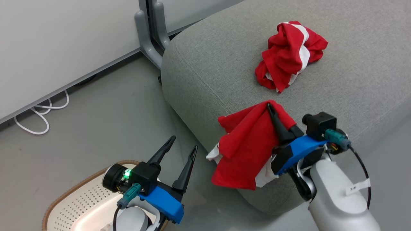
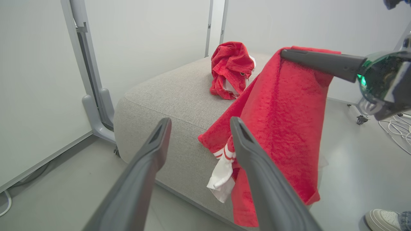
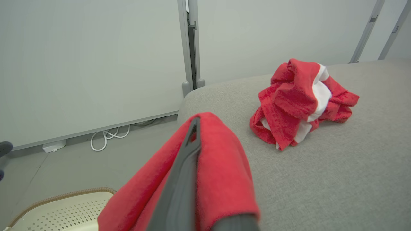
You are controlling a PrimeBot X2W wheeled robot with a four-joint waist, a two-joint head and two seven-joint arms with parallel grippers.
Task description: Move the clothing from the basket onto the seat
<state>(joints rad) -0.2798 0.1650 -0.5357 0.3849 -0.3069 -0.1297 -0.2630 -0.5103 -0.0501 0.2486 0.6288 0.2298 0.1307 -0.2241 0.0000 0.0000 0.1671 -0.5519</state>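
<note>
Right gripper (image 1: 270,108): fingers pinched together on the held garment (image 1: 247,150); red cloth folds over both sides of them and hangs below.
Position of held garment: over the near edge of the seat (image 1: 208,73), drooping down its side.
Second garment (image 1: 290,54): crumpled on top of the seat, well apart from the fingers.
Left gripper (image 1: 184,142): fingers spread wide, empty, near the held garment without touching; wrist over the basket (image 1: 80,205).

Bare seat (image 1: 369,64) at the frame's right gives me open room. The crumpled red garment (image 1: 290,53) blocks the upper centre; a grey partition leg (image 1: 143,35) crowds the seat's upper-left corner.
</note>
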